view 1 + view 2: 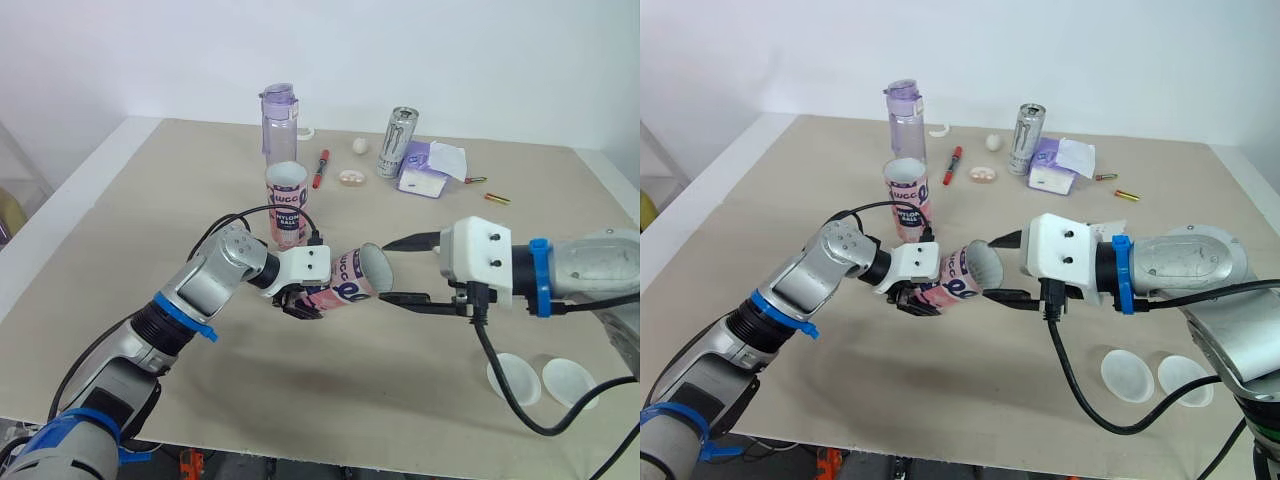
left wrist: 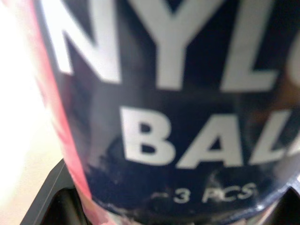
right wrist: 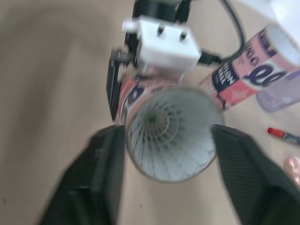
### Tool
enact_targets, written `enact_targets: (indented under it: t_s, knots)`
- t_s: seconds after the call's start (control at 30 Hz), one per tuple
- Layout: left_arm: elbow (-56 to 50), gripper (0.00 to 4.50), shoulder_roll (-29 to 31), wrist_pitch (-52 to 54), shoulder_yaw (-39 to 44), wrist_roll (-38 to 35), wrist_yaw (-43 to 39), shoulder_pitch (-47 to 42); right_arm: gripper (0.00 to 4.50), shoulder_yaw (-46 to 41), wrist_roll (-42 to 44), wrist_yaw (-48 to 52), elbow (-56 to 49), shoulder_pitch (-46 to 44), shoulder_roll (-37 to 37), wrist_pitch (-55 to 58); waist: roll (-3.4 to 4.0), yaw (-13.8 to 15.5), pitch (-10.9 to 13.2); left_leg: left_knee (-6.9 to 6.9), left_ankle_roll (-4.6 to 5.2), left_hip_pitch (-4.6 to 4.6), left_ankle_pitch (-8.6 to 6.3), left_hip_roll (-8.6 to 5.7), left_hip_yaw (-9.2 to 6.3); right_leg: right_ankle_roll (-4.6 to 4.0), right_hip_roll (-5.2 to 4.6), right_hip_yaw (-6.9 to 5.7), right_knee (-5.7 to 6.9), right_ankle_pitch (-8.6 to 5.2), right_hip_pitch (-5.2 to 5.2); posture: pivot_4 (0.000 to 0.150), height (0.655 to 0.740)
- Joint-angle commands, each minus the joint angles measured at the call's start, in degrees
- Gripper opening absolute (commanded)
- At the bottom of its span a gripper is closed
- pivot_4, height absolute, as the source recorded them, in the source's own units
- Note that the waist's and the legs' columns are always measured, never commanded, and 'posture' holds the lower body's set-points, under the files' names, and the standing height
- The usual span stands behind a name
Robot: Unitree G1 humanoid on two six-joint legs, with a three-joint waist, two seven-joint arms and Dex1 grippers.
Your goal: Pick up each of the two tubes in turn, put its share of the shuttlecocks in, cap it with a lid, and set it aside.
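My left gripper [image 1: 312,292] is shut on a pink shuttlecock tube [image 1: 345,282], held on its side above the table with its open mouth facing right. My right gripper [image 1: 384,271] is open, one finger [image 3: 101,173] on each side of that mouth and just off its rim. Down inside the held tube [image 3: 171,136] I see the white ribbed skirt of a shuttlecock [image 3: 157,124]. A second pink tube [image 1: 287,205] stands upright behind, open at the top. Two white lids [image 1: 513,379] [image 1: 568,381] lie near the front right edge. The held tube's label [image 2: 178,117] shows close up in the left wrist view.
At the back stand a purple water bottle [image 1: 279,122], a silver can [image 1: 397,142] and a purple-white box [image 1: 428,168]. A red pen [image 1: 321,168] and small bits [image 1: 351,178] lie between them. The table's front edge [image 1: 330,450] is close below the arms.
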Motion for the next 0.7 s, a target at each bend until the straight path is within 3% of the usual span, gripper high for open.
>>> enact_targets:
  t_s: [0.03, 0.1, 0.17, 0.23, 0.3, 0.37, 0.4, 0.47, 0.53, 0.7]
  knots:
    - [1.5, 3.07, 0.2, 0.3, -1.1, 1.6, 1.0, 0.8, 4.40, -9.5, 8.5, -0.3, 6.4, -2.2, 1.1, 4.9, 0.00, 0.0, 0.0, 0.00, 0.00, 0.00, 0.00, 0.00, -0.01, 0.01, 0.00, 0.00, 0.00, 0.01, 0.00, 0.150, 0.7400]
    - [1.7, 3.07, 0.1, 0.1, -1.3, 1.7, 1.1, 0.6, 4.40, -9.0, 6.4, -0.2, 9.3, -1.9, 1.0, 4.0, 0.00, 0.0, 0.0, 0.00, 0.03, 0.01, 0.02, 0.00, -0.05, -0.02, 0.00, 0.01, 0.01, 0.05, 0.01, 0.150, 0.7400]
    - [1.9, 3.07, 0.1, -0.2, -1.4, 1.7, 1.0, 0.5, 3.80, -7.1, 4.0, 0.1, 11.5, -1.9, 0.4, 3.2, -0.01, 0.0, 0.0, 0.03, 0.05, 0.01, 0.03, 0.00, -0.04, -0.09, -0.01, 0.01, 0.01, 0.11, 0.01, 0.150, 0.7400]
    - [1.9, 3.07, 0.0, -0.3, -1.4, 1.7, 1.1, 0.5, 3.51, -4.9, 2.6, 0.4, 12.4, -2.3, 0.2, 3.4, 0.01, 0.0, 0.0, 0.03, 0.05, 0.04, 0.03, 0.00, -0.02, -0.11, -0.02, 0.02, 0.01, 0.12, 0.01, 0.150, 0.7400]
    - [1.9, 3.07, 0.1, -0.3, -1.4, 1.8, 1.1, 0.5, 2.51, -1.6, 2.4, 0.4, 12.0, -4.5, 1.7, 4.6, 0.02, 0.0, 0.0, 0.03, 0.05, 0.05, 0.03, 0.00, 0.03, -0.10, -0.01, 0.00, 0.01, 0.11, 0.00, 0.150, 0.7400]
    - [2.0, 3.07, 0.1, -0.4, -1.3, 1.8, 1.2, 0.4, 1.97, 1.7, 2.9, -0.3, 11.0, -7.0, 4.0, 6.5, 0.02, 0.0, 0.0, 0.03, 0.06, 0.06, 0.03, 0.02, 0.06, -0.09, 0.00, 0.03, 0.03, 0.12, -0.02, 0.150, 0.7400]
    - [2.2, 3.07, 0.0, -0.5, -1.3, 1.9, 1.4, 0.3, 1.12, 3.6, 2.8, -0.9, 10.3, -8.2, 5.5, 7.4, 0.02, 0.0, 0.0, 0.03, 0.09, 0.05, 0.06, 0.02, 0.05, -0.07, 0.03, 0.02, 0.03, 0.14, -0.01, 0.150, 0.7400]
    - [2.4, 3.07, -0.3, -0.3, -1.1, 1.8, 1.7, 0.2, 0.98, 8.5, 1.0, -2.3, 9.9, -10.8, 8.7, 9.1, 0.03, -0.1, 0.0, 0.03, 0.09, 0.02, 0.06, 0.01, 0.05, -0.07, 0.03, 0.01, 0.03, 0.14, -0.01, 0.150, 0.7400]
    - [2.3, 3.07, -0.4, -0.2, -1.1, 1.8, 1.7, 0.3, 0.10, 11.0, -0.5, -2.6, 10.2, -12.2, 10.0, 9.6, 0.05, -0.2, 0.0, 0.03, 0.09, 0.08, 0.06, 0.05, 0.05, -0.09, 0.03, 0.04, 0.04, 0.16, -0.02, 0.150, 0.7400]
    - [2.8, 3.07, -0.5, -0.7, -1.1, 1.8, 1.6, 0.1, 0.04, 20.2, -6.2, 0.2, 12.5, -17.5, 11.1, 10.9, 0.04, -0.1, 0.0, 0.04, 0.14, -0.05, 0.11, 0.00, 0.04, -0.11, 0.01, 0.02, 0.08, 0.18, -0.06, 0.150, 0.7400]
